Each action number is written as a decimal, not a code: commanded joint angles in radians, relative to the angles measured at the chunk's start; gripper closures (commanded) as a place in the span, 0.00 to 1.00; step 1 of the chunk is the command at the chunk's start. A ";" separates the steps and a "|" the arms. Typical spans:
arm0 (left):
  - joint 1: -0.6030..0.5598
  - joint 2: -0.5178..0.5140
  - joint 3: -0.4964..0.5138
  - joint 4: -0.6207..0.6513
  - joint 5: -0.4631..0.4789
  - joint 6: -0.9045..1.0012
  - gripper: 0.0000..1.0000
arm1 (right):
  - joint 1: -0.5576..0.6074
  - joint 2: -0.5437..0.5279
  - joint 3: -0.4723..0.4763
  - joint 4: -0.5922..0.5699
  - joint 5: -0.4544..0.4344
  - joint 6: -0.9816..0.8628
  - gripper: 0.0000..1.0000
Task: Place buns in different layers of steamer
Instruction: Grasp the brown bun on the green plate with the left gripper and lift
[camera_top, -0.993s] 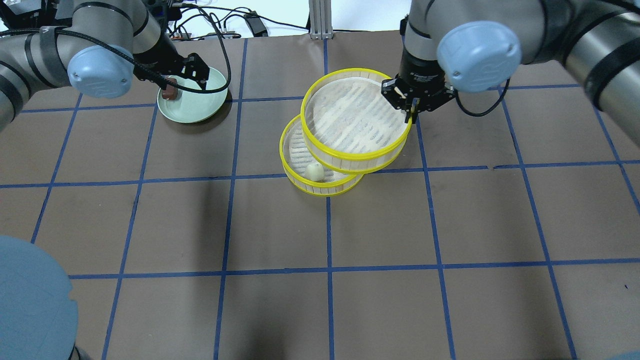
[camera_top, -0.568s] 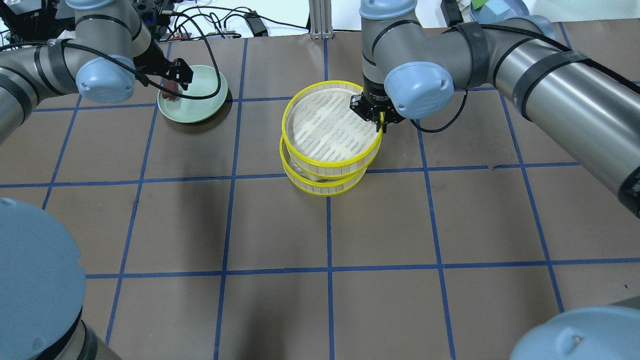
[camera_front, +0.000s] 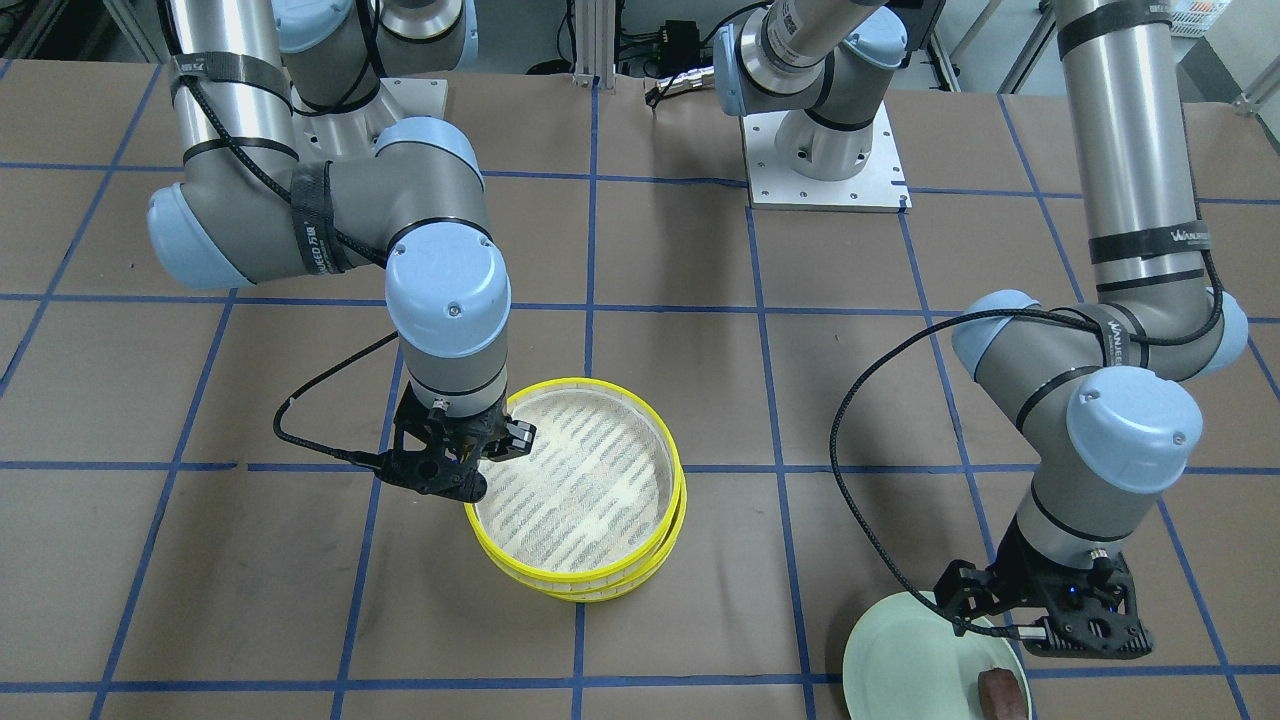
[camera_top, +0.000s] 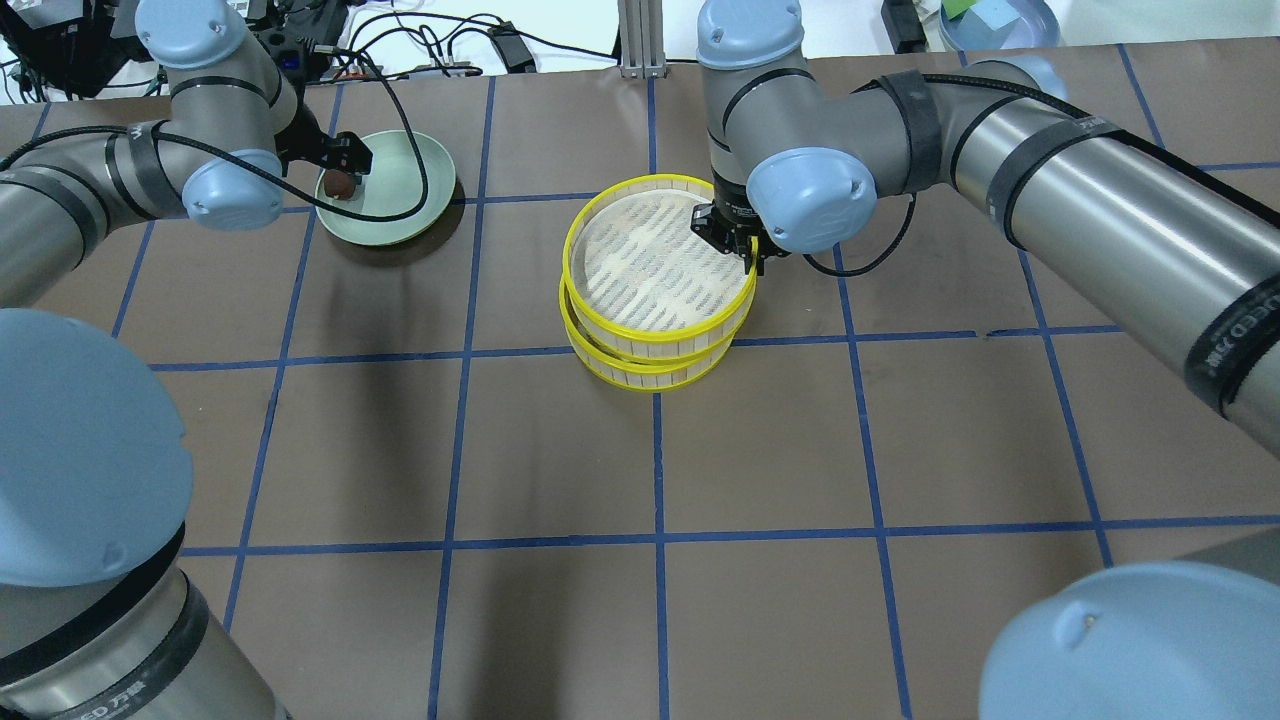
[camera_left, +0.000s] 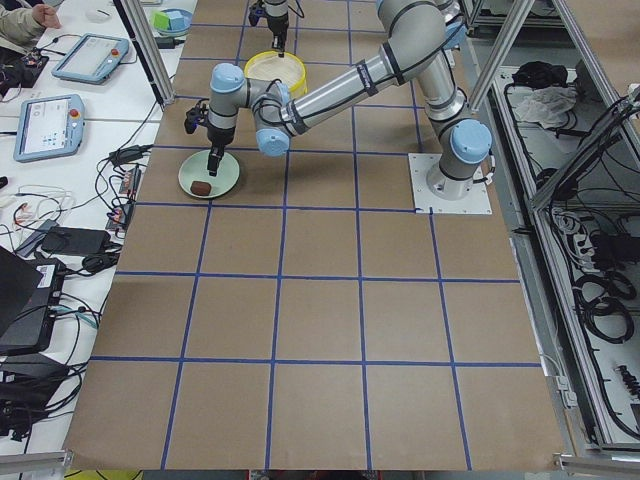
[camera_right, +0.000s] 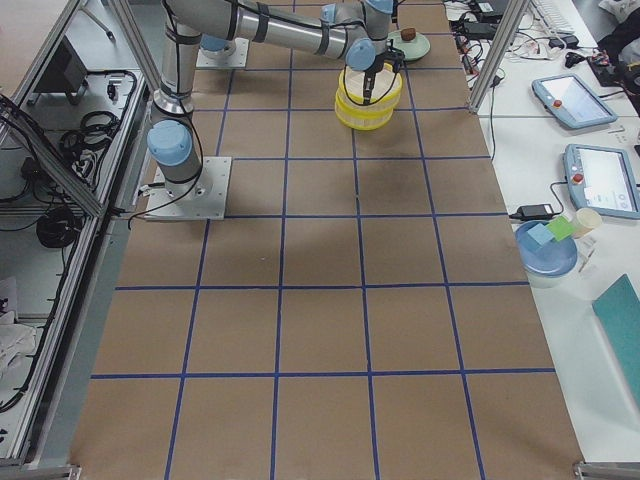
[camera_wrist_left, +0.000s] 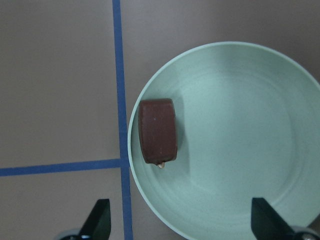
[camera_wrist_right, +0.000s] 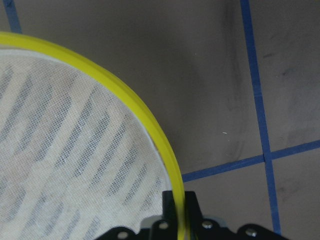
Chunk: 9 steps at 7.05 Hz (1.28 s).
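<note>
The right gripper (camera_wrist_right: 179, 220) is clamped on the right rim of the top tray (camera_top: 655, 265), one finger inside and one outside. That tray rests on the bottom tray (camera_top: 640, 375) at the table's far centre, apparently a little off toward the far side. If it is not seated when the grip lets go, it could tilt or slide. The inner finger may also drag it as it lifts away.

The left gripper (camera_wrist_left: 181, 222) hangs spread wide and empty over the plate (camera_wrist_left: 250, 125) at far left. The brown bun (camera_wrist_left: 158, 131) lies just inside the plate's left rim. One finger stands outside that rim, so a straight descent and squeeze could catch the rim and shove the plate instead of taking the bun.

A second ago the top tray was held off to the far right, and the white bun showed in the bottom tray. Now the top tray covers it, and that bun is out of sight.
</note>
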 joint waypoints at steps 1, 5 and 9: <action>0.002 -0.046 0.039 0.039 -0.001 0.002 0.00 | 0.000 0.004 -0.001 -0.001 0.022 0.005 1.00; 0.002 -0.116 0.087 0.090 -0.007 0.002 0.00 | 0.008 0.006 0.000 -0.001 0.021 0.006 1.00; 0.003 -0.194 0.142 0.096 -0.001 0.001 0.06 | 0.008 0.006 0.008 0.004 0.021 0.001 0.59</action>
